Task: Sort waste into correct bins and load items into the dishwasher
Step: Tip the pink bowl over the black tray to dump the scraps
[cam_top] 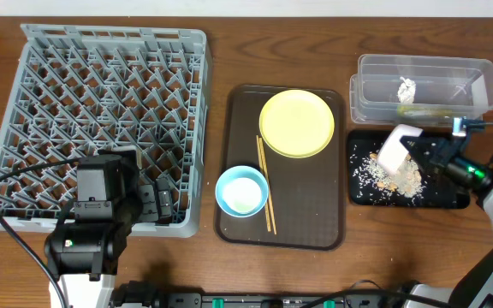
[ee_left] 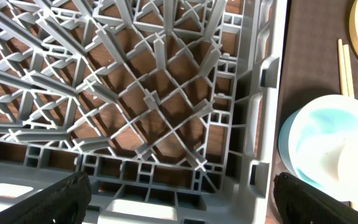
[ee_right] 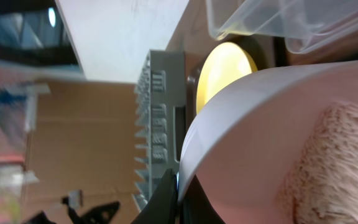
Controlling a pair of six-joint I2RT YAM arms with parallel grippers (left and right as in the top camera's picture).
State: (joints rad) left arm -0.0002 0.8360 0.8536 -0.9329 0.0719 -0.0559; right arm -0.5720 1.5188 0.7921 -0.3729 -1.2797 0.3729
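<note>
So that rice scraps [cam_top: 375, 174] tip into the shallow black tray [cam_top: 430, 195], right jaws pinch the tilted cream-white bowl [cam_top: 398, 147]; left jaws gape.

Place: seemingly a robotics lab bench staged as a kitchen clear-up.
Bench: bare wooden table [cam_top: 229, 43] with a black arm [cam_top: 101, 201] at the near left, trailing a cable [cam_top: 5, 224].
Kitchen props: grey dish rack [cam_top: 114, 32] on the left; brown serving tray [cam_top: 306, 205] with yellow plate [cam_top: 296, 123] and light blue bowl [cam_top: 241, 190] in the middle.
Bins: clear tub [cam_top: 362, 94] and black tray [cam_top: 358, 192], right.
Backdrop: right wrist view shows brown cardboard [ee_right: 86, 149] and a white panel [ee_right: 117, 37] beyond the table.
</note>
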